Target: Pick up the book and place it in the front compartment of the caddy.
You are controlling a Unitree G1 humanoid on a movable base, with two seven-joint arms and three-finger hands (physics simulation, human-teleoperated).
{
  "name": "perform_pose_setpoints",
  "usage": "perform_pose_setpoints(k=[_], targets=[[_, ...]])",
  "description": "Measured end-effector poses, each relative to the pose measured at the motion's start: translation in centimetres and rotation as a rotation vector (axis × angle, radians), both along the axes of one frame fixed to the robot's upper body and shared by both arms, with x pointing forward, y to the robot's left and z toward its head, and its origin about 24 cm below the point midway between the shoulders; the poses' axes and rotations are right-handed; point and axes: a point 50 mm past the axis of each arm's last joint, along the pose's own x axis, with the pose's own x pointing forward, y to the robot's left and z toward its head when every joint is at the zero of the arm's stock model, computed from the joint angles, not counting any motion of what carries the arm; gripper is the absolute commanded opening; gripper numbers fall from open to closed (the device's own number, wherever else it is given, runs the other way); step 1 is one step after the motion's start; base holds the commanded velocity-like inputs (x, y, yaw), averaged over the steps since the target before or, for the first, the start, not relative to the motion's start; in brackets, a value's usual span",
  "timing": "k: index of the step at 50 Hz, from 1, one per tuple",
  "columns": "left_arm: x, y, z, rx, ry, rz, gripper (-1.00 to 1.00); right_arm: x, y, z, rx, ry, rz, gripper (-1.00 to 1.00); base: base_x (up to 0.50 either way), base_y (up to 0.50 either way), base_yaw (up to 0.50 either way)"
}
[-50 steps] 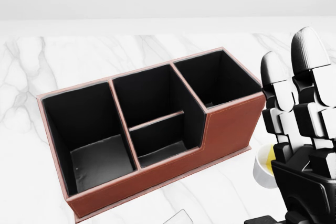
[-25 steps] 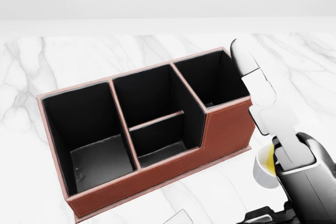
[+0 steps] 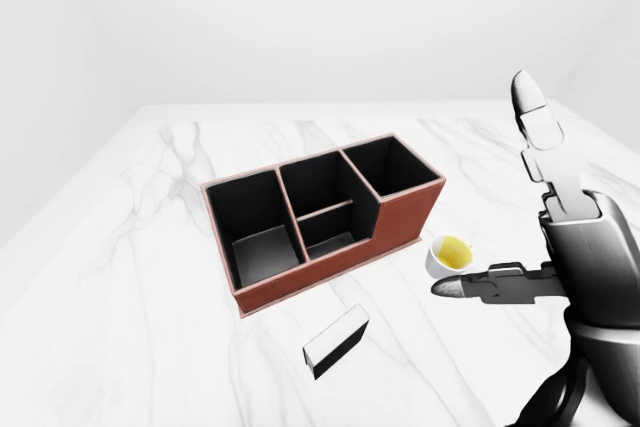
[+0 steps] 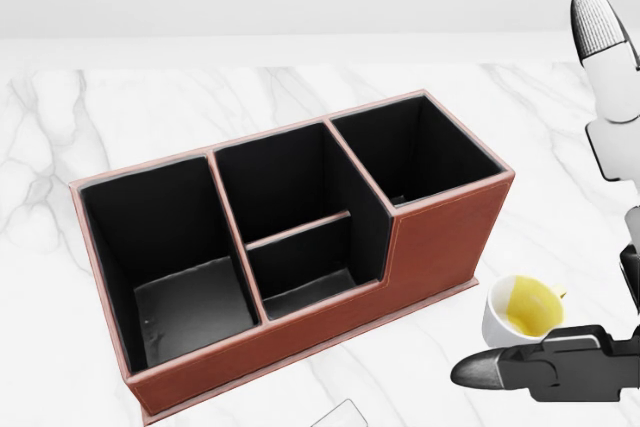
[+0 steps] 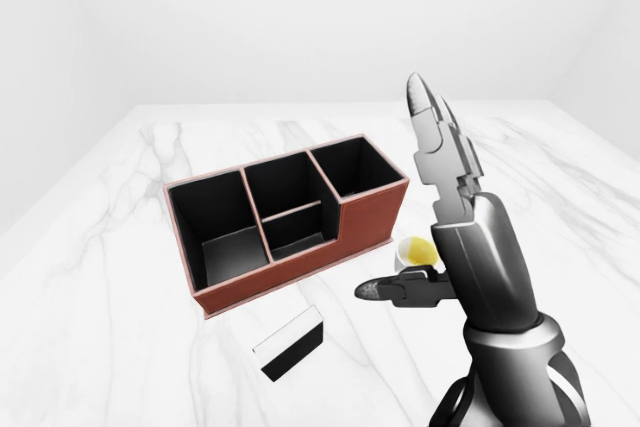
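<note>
The book [image 3: 336,341], a thin volume with a dark cover and white pages, lies flat on the marble table [image 3: 130,277], below the caddy in the left-eye view. The red-brown caddy [image 3: 400,232] with a black lining stands slanted; its middle section has a low divider making a small lower compartment [image 4: 305,267]. My right hand [image 3: 492,203] hovers to the right of the caddy, open, fingers [image 3: 530,117] pointing up and thumb [image 3: 455,288] pointing left, holding nothing. It sits right of and above the book. My left hand does not show.
A small white cup [image 4: 525,312] with yellow liquid stands by the caddy's right end, just above my thumb. White walls close the room behind the table's top edge.
In the head view my right hand has turned and drawn off to the right, uncovering the cup; its fingers now stand at the right edge with the thumb stretched left below the cup.
</note>
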Motion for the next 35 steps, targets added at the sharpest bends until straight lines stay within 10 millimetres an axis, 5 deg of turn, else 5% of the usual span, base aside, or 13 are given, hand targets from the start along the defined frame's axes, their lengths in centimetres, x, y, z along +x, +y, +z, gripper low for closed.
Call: perform_pose_setpoints(k=[35], targets=[[1.0,-0.3,-0.1,-0.011,0.050,-0.049,1.00,-0.1,-2.5,1.5,-0.045,-0.063,-0.291,1.00,0.00,0.00,0.00]])
